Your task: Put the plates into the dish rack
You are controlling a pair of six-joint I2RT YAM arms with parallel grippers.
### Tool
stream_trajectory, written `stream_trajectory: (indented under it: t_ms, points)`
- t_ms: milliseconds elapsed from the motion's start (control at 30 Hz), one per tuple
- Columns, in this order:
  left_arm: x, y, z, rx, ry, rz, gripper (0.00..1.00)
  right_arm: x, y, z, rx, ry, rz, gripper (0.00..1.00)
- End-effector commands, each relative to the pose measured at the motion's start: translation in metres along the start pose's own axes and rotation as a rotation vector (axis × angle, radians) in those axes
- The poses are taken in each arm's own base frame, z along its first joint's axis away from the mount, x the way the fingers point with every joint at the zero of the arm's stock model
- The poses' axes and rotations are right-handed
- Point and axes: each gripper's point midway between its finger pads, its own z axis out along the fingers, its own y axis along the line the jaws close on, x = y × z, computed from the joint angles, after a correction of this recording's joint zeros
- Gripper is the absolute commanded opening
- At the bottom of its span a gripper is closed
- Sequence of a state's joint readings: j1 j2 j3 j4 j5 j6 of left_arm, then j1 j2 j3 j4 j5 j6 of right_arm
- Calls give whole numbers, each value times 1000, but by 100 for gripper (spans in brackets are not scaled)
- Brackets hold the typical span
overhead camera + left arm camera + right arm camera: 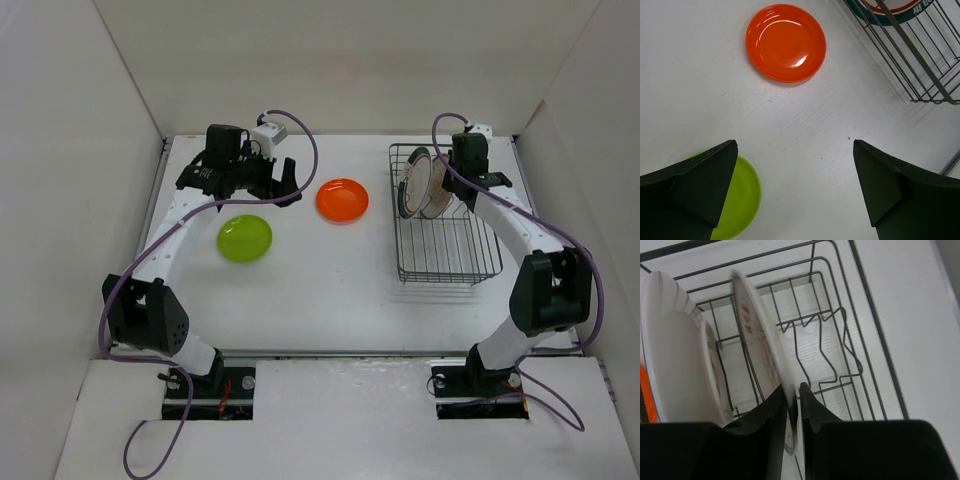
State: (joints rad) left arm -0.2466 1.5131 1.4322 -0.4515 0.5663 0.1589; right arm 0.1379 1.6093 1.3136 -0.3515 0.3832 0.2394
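Presently, dish rack [450,262] holds two plates [428,188], table [320,305] two.

Table: the white top [330,300] is what I see carrying everything.
Dish rack: my landmark; the black wire basket [450,280] stands straight on the table.
Orange plate: I see it [342,200] lying flat on the table, left of the dish rack, near it but not touching.
Lime-green plate: it [245,238] lies flat, well left of the dish rack, beyond the orange plate and apart from it.
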Motion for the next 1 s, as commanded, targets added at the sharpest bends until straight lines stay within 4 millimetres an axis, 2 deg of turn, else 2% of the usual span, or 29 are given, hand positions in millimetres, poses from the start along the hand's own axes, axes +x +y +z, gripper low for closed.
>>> stream_trajectory:
  t_ms: [0, 200, 233, 267, 300, 333, 367, 400, 433, 467, 533, 567, 600, 633, 667, 700, 733, 767, 800, 833, 867, 900, 933, 967]
  points:
    - [-6, -2, -6, 4, -34, 19, 100, -20, 6, 5, -23, -72, 32, 22]
    - [-2, -1, -3, 5, -18, 18, 100, -15, 9, 12, -32, -59, 19, 24]
    - [2, 1, -2, -3, -9, 14, 100, -20, 7, 7, -27, -75, 24, 26]
    - [-1, 4, -2, -16, -17, 19, 100, -21, 4, 4, -17, -78, 25, 37]
    - [-1, 3, -2, -16, -17, 7, 100, -23, 3, 0, -17, -79, 25, 41]
    - [0, 6, 3, -16, -16, 6, 100, -36, 0, -9, -14, -115, 40, 45]
    - [3, 9, 7, -24, -3, -1, 100, -39, -4, -13, 0, -121, 42, 48]
    - [6, 11, 11, -24, -1, -16, 100, -40, -7, -18, 13, -123, 42, 58]
    - [13, 15, 19, -22, 22, -29, 100, -55, -10, -30, 13, -159, 58, 59]
    - [14, 15, 24, -11, 25, -41, 100, -61, -13, -36, 19, -171, 63, 59]
    - [22, 21, 35, -9, 47, -54, 100, -74, -23, -49, 41, -189, 76, 70]
    - [31, 24, 47, 7, 74, -79, 100, -83, -28, -60, 54, -215, 88, 71]
    - [28, 27, 51, 7, 73, -79, 100, -82, -32, -65, 64, -210, 85, 75]
    - [28, 30, 56, 7, 79, -82, 100, -89, -35, -73, 69, -229, 95, 77]
    - [37, 36, 68, 10, 108, -99, 100, -97, -38, -85, 61, -259, 109, 81]
    - [38, 32, 76, 33, 118, -98, 100, -99, -41, -93, 58, -270, 114, 81]
    - [29, 28, 82, 49, 109, -97, 100, -104, -39, -102, 31, -286, 120, 84]
    - [28, 30, 88, 60, 111, -100, 100, -96, -38, -103, 12, -274, 114, 84]
    - [39, 33, 102, 81, 148, -135, 100, -100, -38, -119, -23, -301, 134, 84]
    - [39, 27, 110, 119, 154, -136, 100, -98, -27, -128, -106, -305, 129, 84]
    - [30, 29, 116, 128, 146, -146, 100, -100, -20, -136, -164, -329, 133, 84]
    - [31, 30, 123, 141, 157, -154, 100, -94, -17, -151, -226, -351, 121, 84]
    - [49, 34, 140, 165, 209, -203, 100, -92, -12, -161, -281, -367, 107, 84]
    - [53, 38, 148, 166, 223, -213, 100, -86, 3, -175, -374, -379, 90, 82]
